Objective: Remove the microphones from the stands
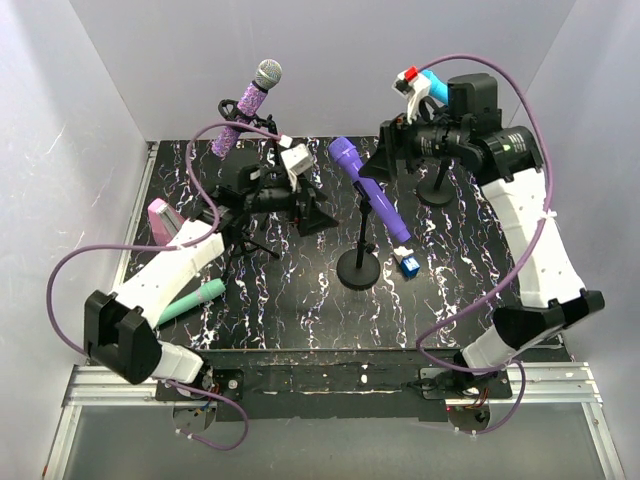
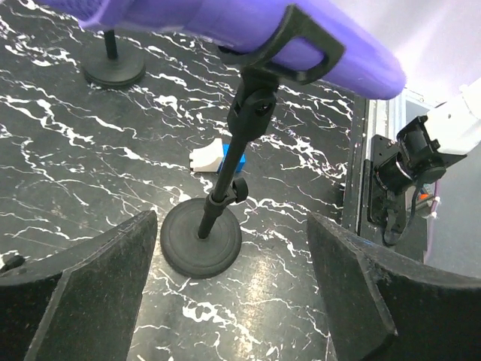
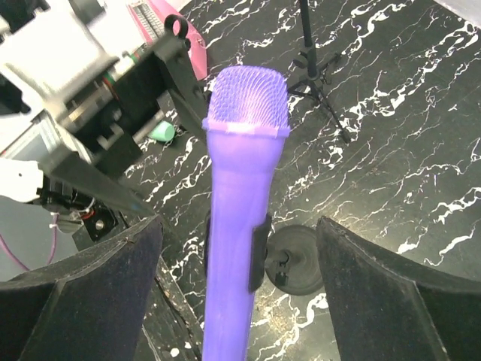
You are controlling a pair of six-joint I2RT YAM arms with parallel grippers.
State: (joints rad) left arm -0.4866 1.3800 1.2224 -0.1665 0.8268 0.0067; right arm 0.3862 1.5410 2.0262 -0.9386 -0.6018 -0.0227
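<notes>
A purple microphone (image 1: 368,188) lies tilted in the black clip of a small stand, whose round base (image 1: 358,268) sits mid-table. My right gripper (image 1: 386,156) is open around the microphone's body without touching it. In the right wrist view the microphone (image 3: 244,173) runs between the two open fingers, the clip (image 3: 258,252) below. My left gripper (image 1: 308,208) is open and empty, left of the stand. In the left wrist view the stand pole (image 2: 229,165) and base (image 2: 201,241) stand between the open fingers, the microphone (image 2: 225,22) above.
A glittery purple microphone with a silver head (image 1: 245,108) stands on a tripod at the back left. A light-blue microphone (image 1: 425,85) stands at the back right, base (image 1: 437,190). A teal microphone (image 1: 195,300) and a pink object (image 1: 165,220) lie left. A blue-white block (image 1: 407,262) lies by the stand.
</notes>
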